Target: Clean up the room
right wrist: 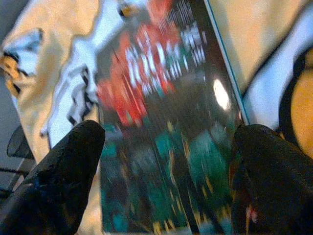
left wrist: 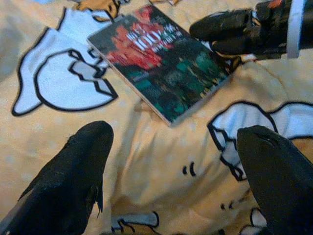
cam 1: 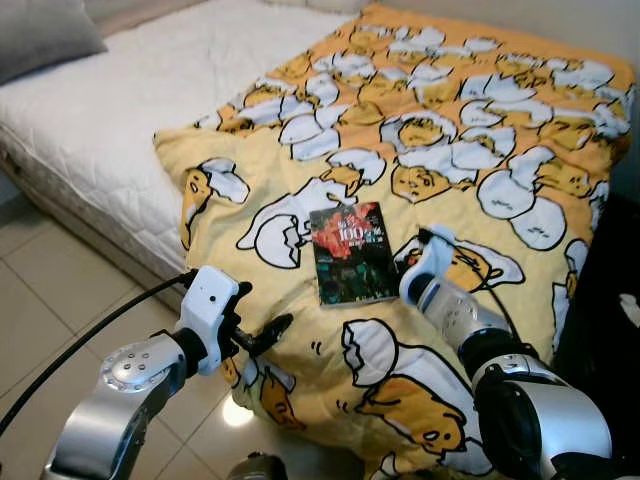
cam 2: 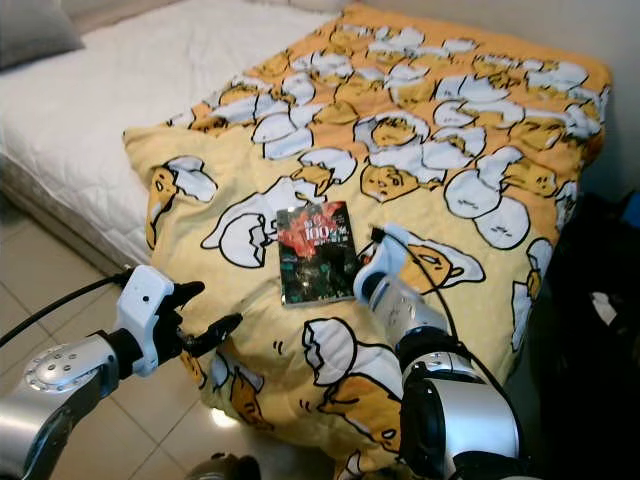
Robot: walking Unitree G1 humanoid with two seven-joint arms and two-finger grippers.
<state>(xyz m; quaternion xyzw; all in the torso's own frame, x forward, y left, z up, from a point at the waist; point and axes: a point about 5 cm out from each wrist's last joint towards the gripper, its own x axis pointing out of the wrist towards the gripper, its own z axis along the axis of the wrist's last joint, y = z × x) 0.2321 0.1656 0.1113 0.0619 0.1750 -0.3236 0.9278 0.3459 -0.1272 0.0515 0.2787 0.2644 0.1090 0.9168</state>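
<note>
My right gripper [right wrist: 166,171], fingers spread wide, hovers over the glossy flat book [cam 1: 350,252] on the soft yellow blanket [cam 1: 460,160]; my left gripper [left wrist: 181,166] gapes empty nearby.

A dark book [cam 2: 316,254] with white lettering lies flat on a yellow blanket [cam 2: 440,150] printed with egg figures, spread over the right part of a white mattress [cam 2: 130,80]. The right gripper [cam 2: 368,268] reaches in at the book's right edge. The left gripper [cam 2: 205,318], fingers parted, hovers at the blanket's near left edge above the tiled floor [cam 2: 40,270].
</note>
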